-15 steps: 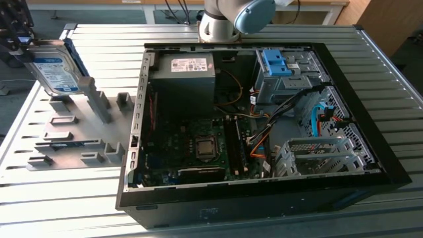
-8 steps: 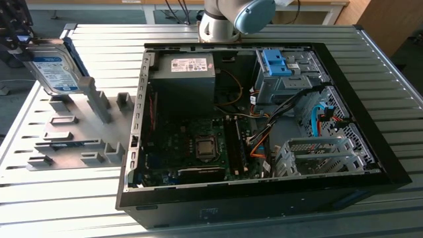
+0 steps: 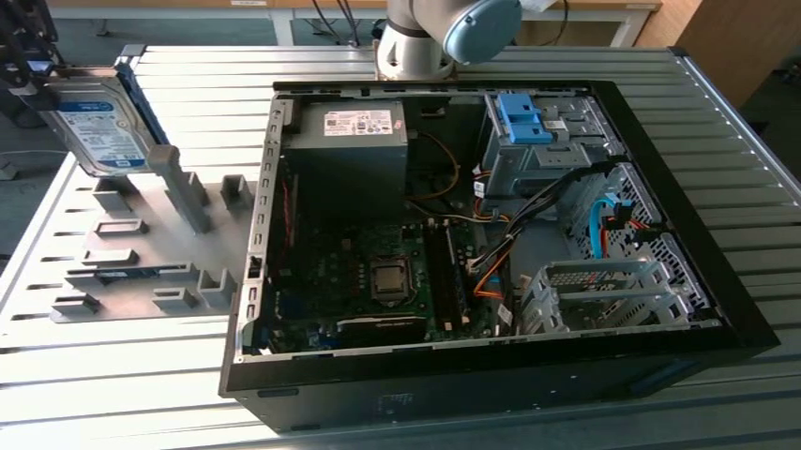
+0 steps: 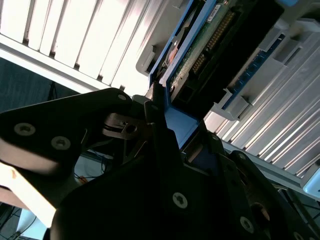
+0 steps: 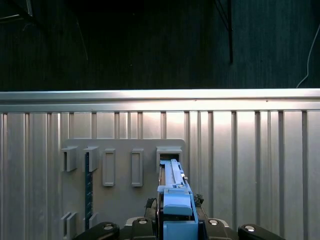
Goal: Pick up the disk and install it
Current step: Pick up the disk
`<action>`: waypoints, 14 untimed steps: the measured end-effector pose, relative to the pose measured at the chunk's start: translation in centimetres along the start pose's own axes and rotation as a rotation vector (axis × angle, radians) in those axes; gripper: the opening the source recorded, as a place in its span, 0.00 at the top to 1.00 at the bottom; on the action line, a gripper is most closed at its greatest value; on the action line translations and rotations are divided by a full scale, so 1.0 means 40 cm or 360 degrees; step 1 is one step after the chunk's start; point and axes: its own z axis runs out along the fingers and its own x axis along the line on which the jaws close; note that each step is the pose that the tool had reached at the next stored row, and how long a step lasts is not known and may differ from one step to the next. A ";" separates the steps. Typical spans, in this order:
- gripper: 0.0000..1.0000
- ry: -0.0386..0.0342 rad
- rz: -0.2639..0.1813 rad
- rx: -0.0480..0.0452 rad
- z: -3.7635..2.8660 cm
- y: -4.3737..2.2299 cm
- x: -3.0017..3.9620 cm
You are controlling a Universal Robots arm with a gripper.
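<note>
I noted disk [image 3: 103, 131], silver, blue-framed, upright, gripper [image 3: 37, 75] fingers opening around it, grey rack [image 3: 138, 253] beneath, open computer case [image 3: 501, 384] to the exterior view's right.

High exterior overview of table [image 3: 126, 375]; both wrist views close on disk [image 4: 200, 50] [image 5: 175, 200]

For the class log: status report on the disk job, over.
Gripper opening around the disk. Disk upright over the grey fixture plate, outside the open computer case. No obstruction seen around it.
</note>
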 end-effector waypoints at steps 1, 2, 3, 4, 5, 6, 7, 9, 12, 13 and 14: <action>0.63 0.0000 0.0000 0.0000 -0.001 0.000 0.000; 0.63 0.0000 0.0000 0.0000 -0.002 0.000 0.000; 0.63 0.0000 0.0000 0.0000 -0.004 0.000 0.000; 0.63 0.0000 0.0000 0.0000 -0.005 0.000 0.000; 0.63 0.0000 0.0000 0.0000 -0.006 0.000 0.000; 0.63 0.0000 0.0000 0.0000 -0.008 0.000 0.000; 0.63 0.0000 0.0000 0.0000 -0.008 0.000 0.000; 0.63 0.0000 0.0000 0.0000 -0.010 0.000 0.000; 0.63 0.0000 0.0000 0.0000 -0.011 0.000 0.000; 0.63 0.0000 0.0000 0.0000 -0.012 0.000 0.000; 0.63 0.0000 0.0000 0.0000 -0.012 0.000 0.000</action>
